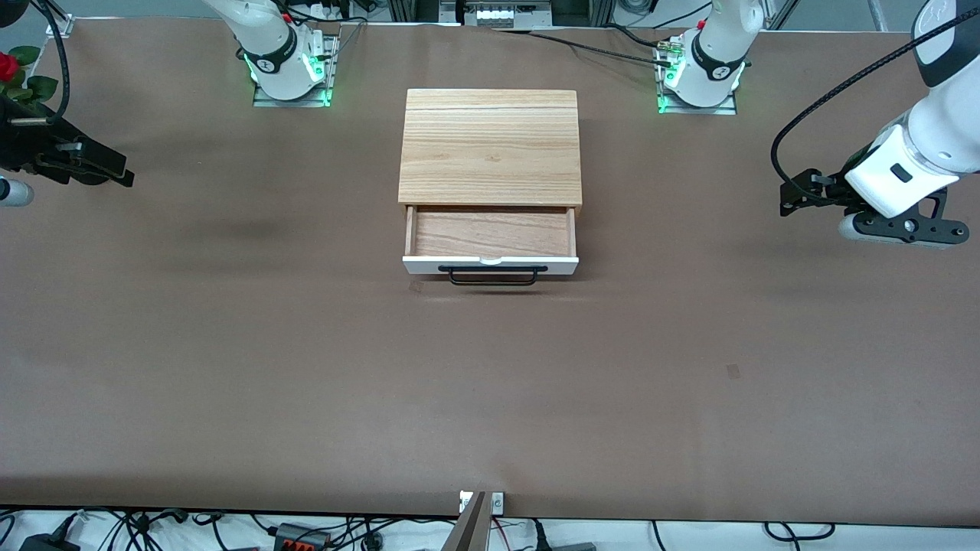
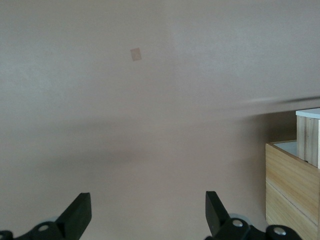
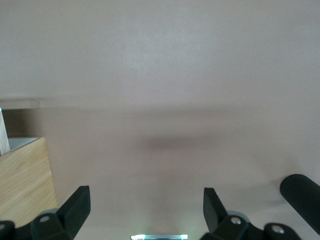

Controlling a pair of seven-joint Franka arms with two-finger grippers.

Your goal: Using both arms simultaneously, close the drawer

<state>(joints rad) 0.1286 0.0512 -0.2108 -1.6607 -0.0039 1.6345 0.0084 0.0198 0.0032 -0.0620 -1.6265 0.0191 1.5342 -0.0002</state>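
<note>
Two robot arms hang over the ends of a brown worktop [image 1: 230, 367], with an open drawer at its middle.

A light oak box [image 1: 490, 145] sits mid-worktop between the arm bases. The drawer [image 1: 491, 233] juts from it toward the front camera, its reddish-wood floor exposed, white front panel and black bar handle [image 1: 492, 274] nearest that camera. The left tool [image 2: 148, 212] hovers over the left arm's end, fingers spread apart. The right tool [image 3: 146, 210] hovers over the right arm's end, fingers likewise spread. Both are well apart from the drawer.
</note>
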